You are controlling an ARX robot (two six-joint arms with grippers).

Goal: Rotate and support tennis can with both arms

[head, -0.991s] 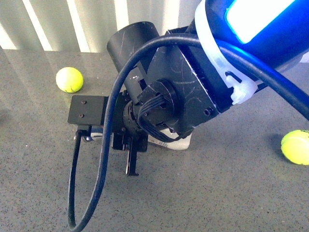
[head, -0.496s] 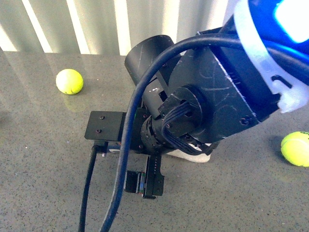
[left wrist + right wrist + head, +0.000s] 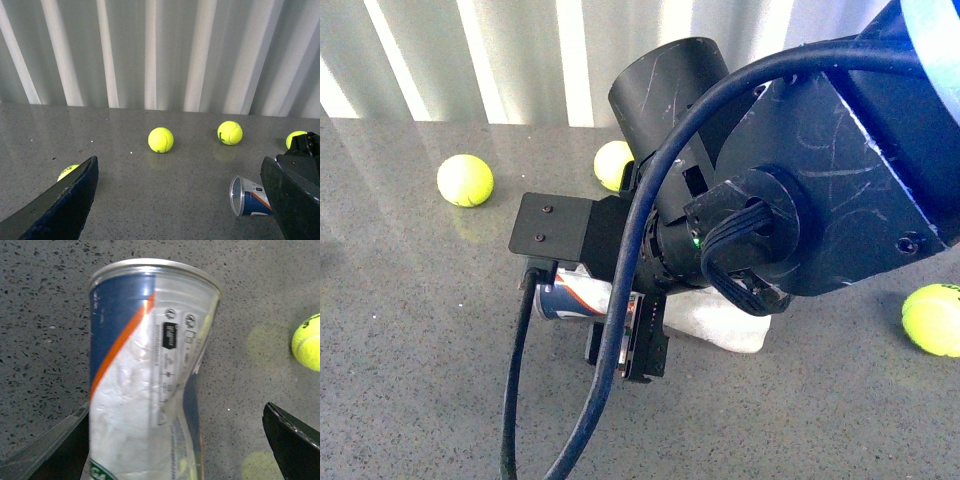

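Observation:
The tennis can (image 3: 572, 297) lies on its side on the grey table, mostly hidden under my right arm (image 3: 790, 200) in the front view. My right gripper (image 3: 177, 450) is open, its jaws on either side of the can (image 3: 145, 370); one finger (image 3: 55, 450) is close against it. The can's dark-blue and white label with an orange stripe fills the right wrist view. My left gripper (image 3: 180, 200) is open and empty. In the left wrist view the can (image 3: 247, 196) shows its metal rim beside one left finger (image 3: 295, 195).
Tennis balls lie on the table: one at far left (image 3: 465, 180), one behind my right arm (image 3: 613, 163), one at right (image 3: 932, 318). More balls show in the left wrist view (image 3: 161, 139), (image 3: 230, 132). A corrugated white wall (image 3: 160, 50) stands behind the table.
My right arm has moved right and up in the front view, and its gripper has turned. The can's blue end now shows at its left.

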